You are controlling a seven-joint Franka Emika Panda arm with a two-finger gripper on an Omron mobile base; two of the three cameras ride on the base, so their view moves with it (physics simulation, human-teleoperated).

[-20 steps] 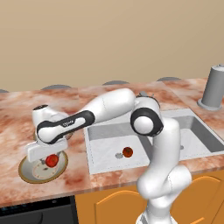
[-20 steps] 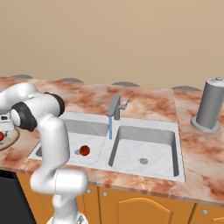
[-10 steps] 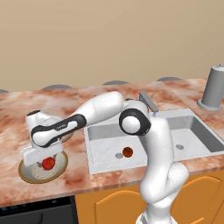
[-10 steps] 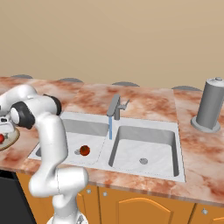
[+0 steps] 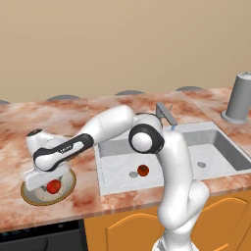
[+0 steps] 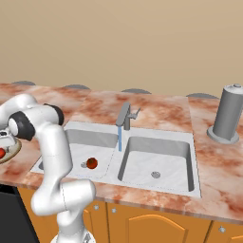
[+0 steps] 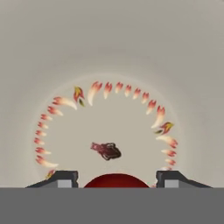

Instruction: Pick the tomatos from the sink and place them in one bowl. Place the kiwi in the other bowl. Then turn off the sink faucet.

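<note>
A plain beige wall runs behind everything, with no window in it. Below it lies a counter of mottled reddish-pink and cream stone, reaching from under the claw away to its far side. Along the back edge of the counter sit a few low grey half-round shapes. Orange wooden cabinet doors front the counter's underside, and a black appliance sits below the claw's end. The light is even and soft.
</note>
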